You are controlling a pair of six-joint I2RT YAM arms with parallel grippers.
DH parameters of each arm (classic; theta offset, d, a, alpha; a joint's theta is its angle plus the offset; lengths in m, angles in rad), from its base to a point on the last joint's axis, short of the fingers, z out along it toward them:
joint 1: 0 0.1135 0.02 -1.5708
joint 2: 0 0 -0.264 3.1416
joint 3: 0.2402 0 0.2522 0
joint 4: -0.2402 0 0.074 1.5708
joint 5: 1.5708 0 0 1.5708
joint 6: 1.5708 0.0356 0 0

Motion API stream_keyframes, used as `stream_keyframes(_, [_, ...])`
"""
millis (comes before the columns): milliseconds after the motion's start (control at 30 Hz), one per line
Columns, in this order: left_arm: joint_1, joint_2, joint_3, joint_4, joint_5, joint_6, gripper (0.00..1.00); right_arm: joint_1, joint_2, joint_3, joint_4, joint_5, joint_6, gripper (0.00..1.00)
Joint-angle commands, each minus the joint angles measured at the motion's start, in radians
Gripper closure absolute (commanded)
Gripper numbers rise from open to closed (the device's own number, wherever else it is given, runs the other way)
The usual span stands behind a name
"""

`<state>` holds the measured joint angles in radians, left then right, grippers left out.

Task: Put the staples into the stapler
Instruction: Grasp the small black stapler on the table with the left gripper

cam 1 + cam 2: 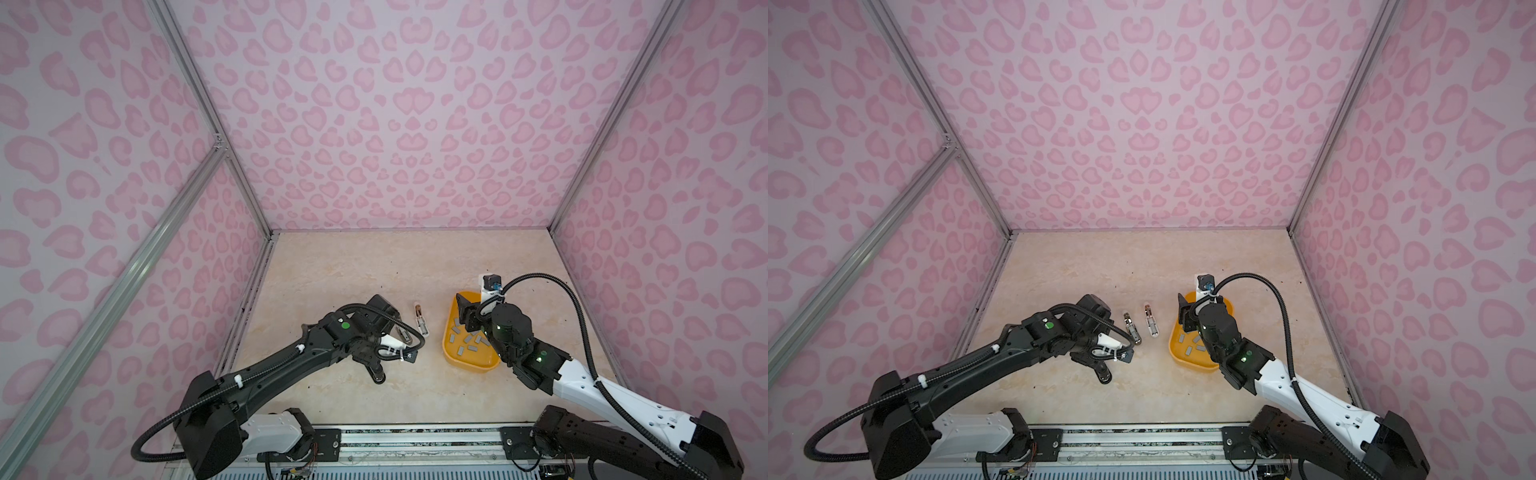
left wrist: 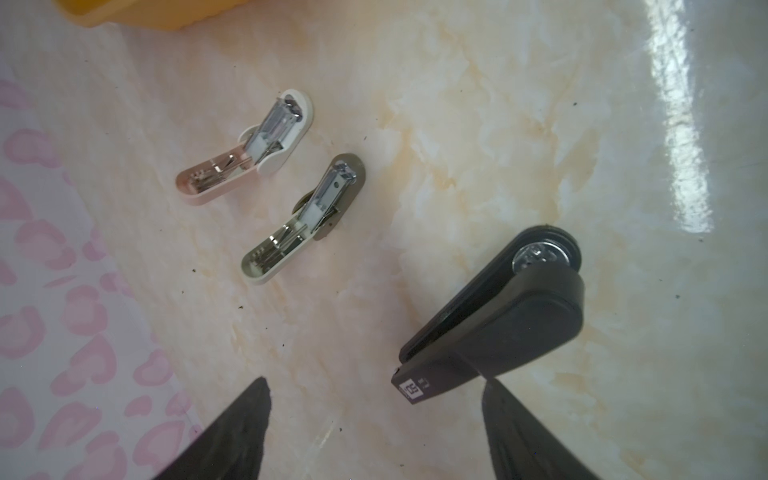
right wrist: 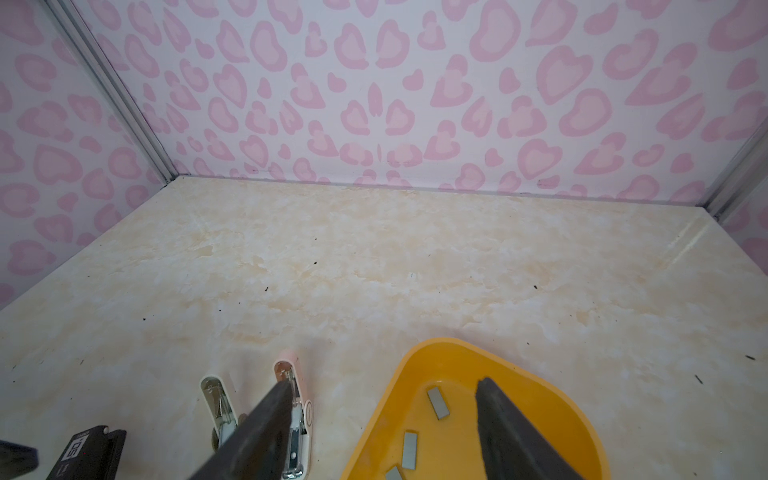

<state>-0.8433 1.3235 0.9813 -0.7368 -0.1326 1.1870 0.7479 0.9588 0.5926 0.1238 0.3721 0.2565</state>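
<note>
Staples [image 3: 438, 402] sit loose in your tray [image 3: 453, 361], three o'clock of staplers [image 2: 307, 216] hinged open for loading; left gripper [image 2: 376, 382] and right gripper [image 3: 384, 384] gape empty.

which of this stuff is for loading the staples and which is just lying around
For the job: staples, in the yellow tray; pink stapler and grey stapler, both lying open.

Lying about: black stapler, shut, though it may yet be the one to load; dark specks.
</note>
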Motion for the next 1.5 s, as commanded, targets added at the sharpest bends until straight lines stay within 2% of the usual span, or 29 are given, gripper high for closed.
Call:
stream_keyframes(0, [-0.030, 0.066, 0.035, -0.080, -0.032, 0.011, 0.20, -0.005, -0.017, -0.011, 0.031, 0.007, -0.014, 0.30])
stream_keyframes(200, [-0.048, 0.023, -0.019, -0.094, -0.063, 0.061, 0.19, -0.033, -0.016, -0.020, 0.027, 0.070, 0.040, 0.27])
stream_keyframes(367, [-0.055, -0.003, -0.059, -0.096, -0.072, 0.067, 0.22, -0.072, -0.022, -0.036, 0.030, 0.045, 0.083, 0.27])
stream_keyframes(600, [-0.069, 0.014, -0.084, -0.083, -0.096, 0.077, 0.23, -0.077, -0.057, -0.050, 0.027, 0.058, 0.078, 0.25])
stream_keyframes(1167, [-0.111, 0.183, -0.024, -0.099, -0.110, 0.035, 0.28, -0.086, 0.050, -0.001, -0.003, 0.014, 0.084, 0.25])
stream_keyframes(1333, [-0.110, 0.233, -0.007, -0.112, -0.128, 0.026, 0.32, -0.086, 0.047, -0.001, -0.006, 0.007, 0.084, 0.25])
stream_keyframes(1467, [-0.112, 0.255, -0.002, -0.114, -0.125, 0.025, 0.41, -0.085, 0.038, -0.008, 0.000, 0.013, 0.084, 0.25])
